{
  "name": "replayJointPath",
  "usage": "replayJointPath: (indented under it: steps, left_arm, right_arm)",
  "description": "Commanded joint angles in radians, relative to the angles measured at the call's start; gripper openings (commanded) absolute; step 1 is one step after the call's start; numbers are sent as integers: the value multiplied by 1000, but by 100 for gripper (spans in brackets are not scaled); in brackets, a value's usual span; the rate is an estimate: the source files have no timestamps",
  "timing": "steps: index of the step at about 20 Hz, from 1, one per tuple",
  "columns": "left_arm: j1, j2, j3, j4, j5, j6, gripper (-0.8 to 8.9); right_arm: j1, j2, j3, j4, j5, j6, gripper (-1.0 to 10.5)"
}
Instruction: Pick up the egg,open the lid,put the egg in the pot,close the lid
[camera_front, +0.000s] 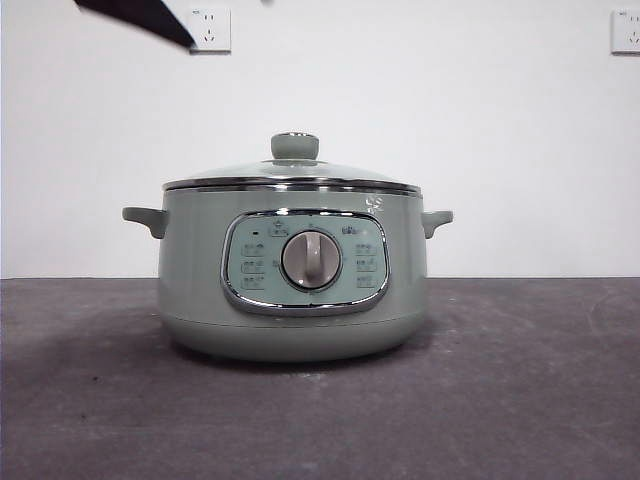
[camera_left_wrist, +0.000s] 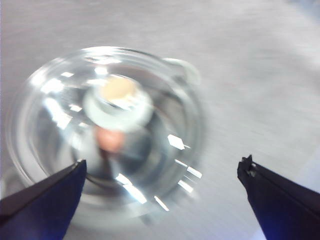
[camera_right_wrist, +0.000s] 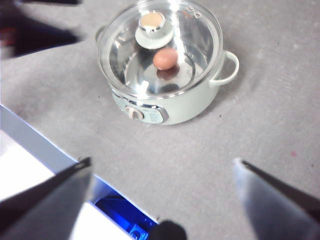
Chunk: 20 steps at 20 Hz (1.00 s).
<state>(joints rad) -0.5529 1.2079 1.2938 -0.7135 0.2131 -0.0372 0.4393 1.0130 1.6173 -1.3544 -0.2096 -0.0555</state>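
The sage-green pot (camera_front: 293, 270) stands mid-table with the glass lid (camera_front: 293, 176) seated on it, knob (camera_front: 295, 146) on top. Through the lid, the reddish-brown egg (camera_right_wrist: 165, 58) lies on the pot's steel floor; it also shows blurred in the left wrist view (camera_left_wrist: 110, 139). My left gripper (camera_left_wrist: 162, 172) is open and empty, hovering above the lid (camera_left_wrist: 107, 125). My right gripper (camera_right_wrist: 162, 167) is open and empty, high above the table, well back from the pot (camera_right_wrist: 170, 102). In the front view only a black arm tip (camera_front: 135, 15) shows at the top left.
The grey table (camera_front: 520, 400) runs around the pot. A white wall with two sockets (camera_front: 208, 28) stands behind. In the right wrist view the table's front edge (camera_right_wrist: 45, 150) runs near the gripper, and the other arm (camera_right_wrist: 30, 30) shows blurred beside the pot.
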Motion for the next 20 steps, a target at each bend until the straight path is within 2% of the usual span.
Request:
replayJointPath:
  steps: [1, 2, 3, 4, 7, 9, 10, 19, 20]
  left_arm:
    - [-4, -107, -10, -87, 36, 4, 459]
    - [-4, -150, -10, -122, 50, 4, 274]
    - [-4, -188, -10, -153, 59, 4, 35]
    - [-4, -220, -10, -174, 60, 5, 3]
    - [-4, -286, -10, -207, 54, 5, -8]
    - [-4, -298, -10, -209, 53, 5, -3]
    - [-4, -299, -10, -210, 53, 5, -3]
    - [-4, -266, -10, -210, 50, 5, -3]
    - [-3, -267, -10, -211, 41, 48, -3]
  right_arm:
    - [3, 3, -4, -17, -2, 9, 260]
    - [3, 3, -4, -17, -2, 9, 178]
    - [3, 5, -4, -17, -2, 8, 57]
    - [3, 8, -4, -17, -2, 2, -14]
    - [3, 10, -4, -15, 0, 5, -5]
    - [3, 10, -4, -15, -1, 68, 2]
    - [3, 8, -4, -15, 2, 72, 1]
    - [1, 8, -4, -15, 6, 72, 1]
    - [1, 8, -4, -15, 6, 72, 2]
